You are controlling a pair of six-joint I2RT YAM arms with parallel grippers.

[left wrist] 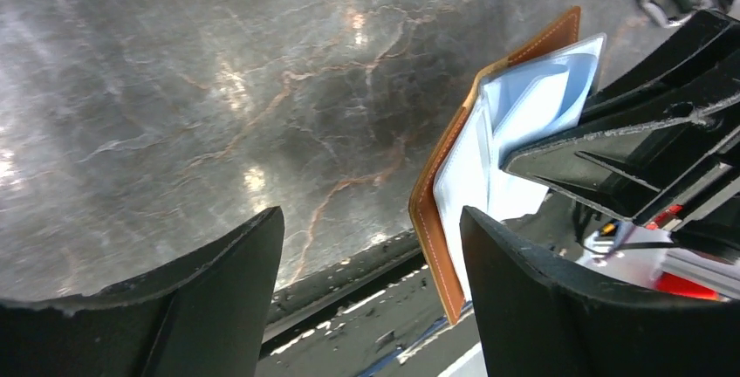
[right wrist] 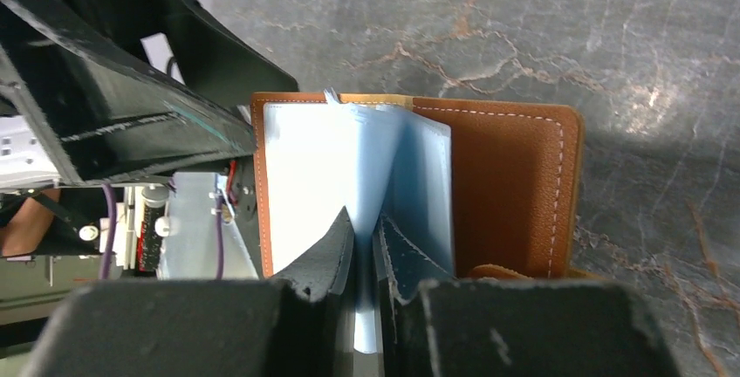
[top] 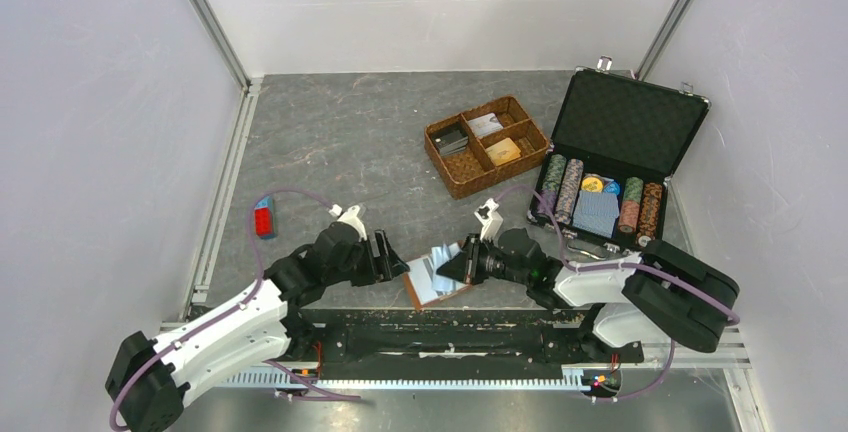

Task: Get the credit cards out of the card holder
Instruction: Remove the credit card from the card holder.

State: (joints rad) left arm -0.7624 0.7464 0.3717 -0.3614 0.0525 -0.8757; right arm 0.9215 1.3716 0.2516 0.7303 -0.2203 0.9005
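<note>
Tan leather holder (top: 437,274) hangs open from your right gripper at bottom centre of the top view, above the near edge of the table (top: 340,142), with its pale sleeves facing up. Your right gripper (right wrist: 365,220) is closed and pinches one sleeve (right wrist: 410,185), which stands up from the rest. Your left gripper (left wrist: 371,220) is spread wide, one finger (left wrist: 541,307) by the holder's left edge in the top view. Contact there cannot be told.

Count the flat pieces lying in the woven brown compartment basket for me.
3: a dark flat piece in the left compartment, a pale flat card in the far one, and a golden-orange plastic card in the middle-right one. Others may lie hidden beneath them.
</note>
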